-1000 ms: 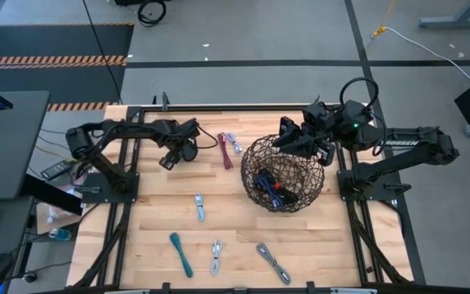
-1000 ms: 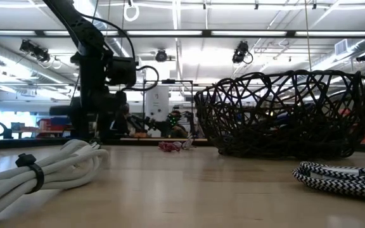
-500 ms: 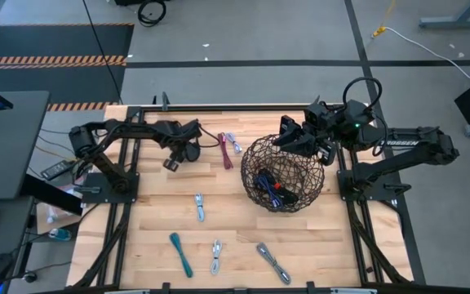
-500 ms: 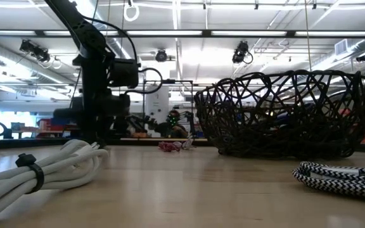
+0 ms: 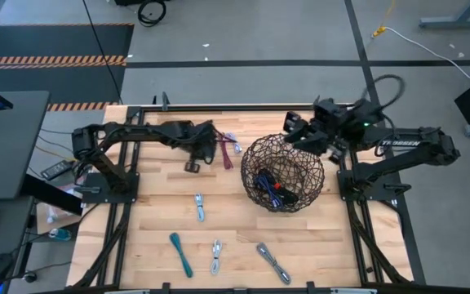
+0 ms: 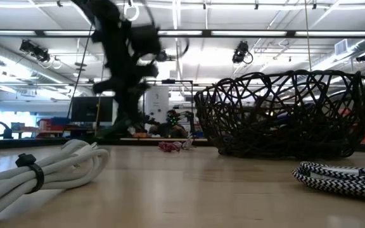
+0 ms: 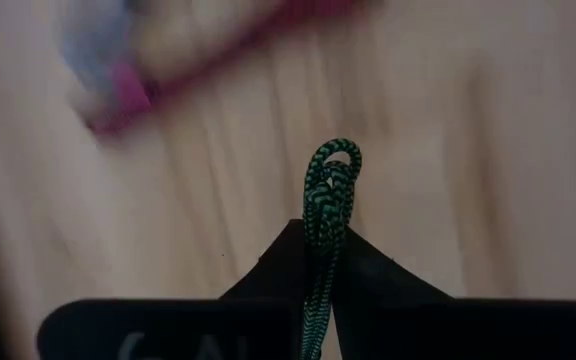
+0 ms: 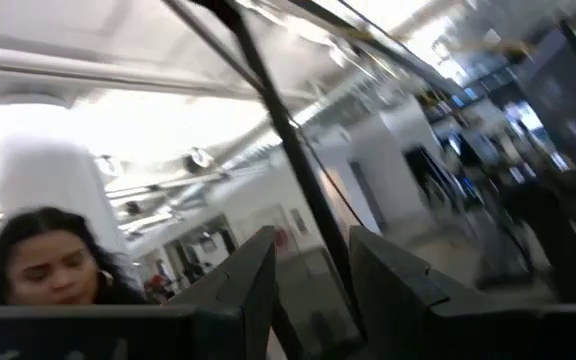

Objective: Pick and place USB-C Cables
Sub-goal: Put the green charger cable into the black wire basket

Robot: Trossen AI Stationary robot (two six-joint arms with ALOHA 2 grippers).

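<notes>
Here the left claw (image 7: 325, 262) pinches a green cable (image 7: 328, 190) above bare table (image 5: 157, 224), well apart from the basket (image 5: 283, 173).

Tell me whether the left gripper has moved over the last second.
Yes. In the high view the left gripper, shut on a green cable, has shifted right, toward the wire basket and closer to the maroon cable.
</notes>
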